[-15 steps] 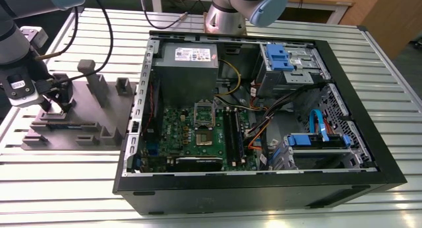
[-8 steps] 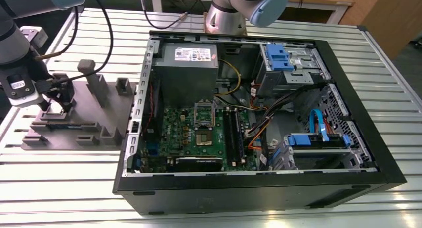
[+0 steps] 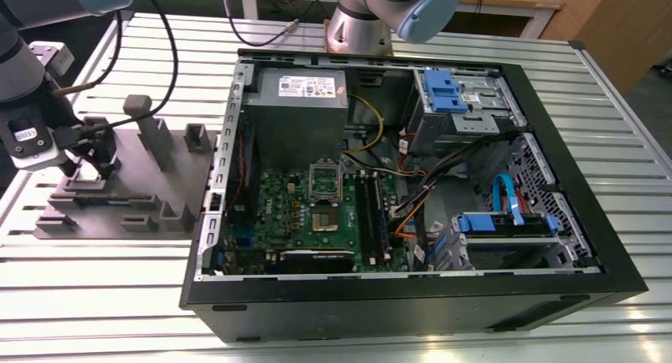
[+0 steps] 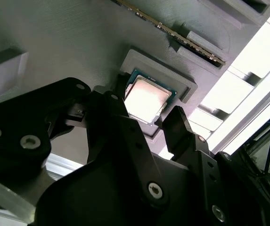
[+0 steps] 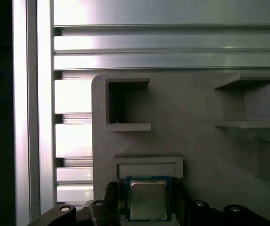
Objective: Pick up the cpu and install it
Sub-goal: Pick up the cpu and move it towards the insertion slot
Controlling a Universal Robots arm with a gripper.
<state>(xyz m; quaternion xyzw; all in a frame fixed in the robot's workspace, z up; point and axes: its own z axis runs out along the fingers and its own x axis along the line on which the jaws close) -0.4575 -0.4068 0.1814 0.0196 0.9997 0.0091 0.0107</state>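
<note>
Grey plastic made up the holder (image 3: 137, 198) on the slatted metal surface (image 3: 105, 276), right beside the open computer case (image 3: 420, 300) toward the exterior view's left. The gripper (image 3: 93, 160) stood low over it. In both wrist views the cpu (image 4: 146, 98) (image 5: 147, 200) lay flat in its shallow raised pocket, silvery top up. The jaws were spread, one black finger (image 4: 109, 106) on each side of the chip; I could not tell whether either touched its edge.

Judging from this, the main risk was an uneven bite. The chip's rim is thin, and if one finger met it first it could tip in the pocket, jam against the pocket's wall or slide out of the pinch. A finger set too low could also catch on the raised frame of the pocket instead of the chip. A crooked hold would likely mean a crooked seat in the socket (image 3: 323, 213) on the board.

Faint print showed on the cpu's lid in the first wrist view, and a white label (image 3: 304, 86) sat on the grey box inside the case; I could make out neither.
</note>
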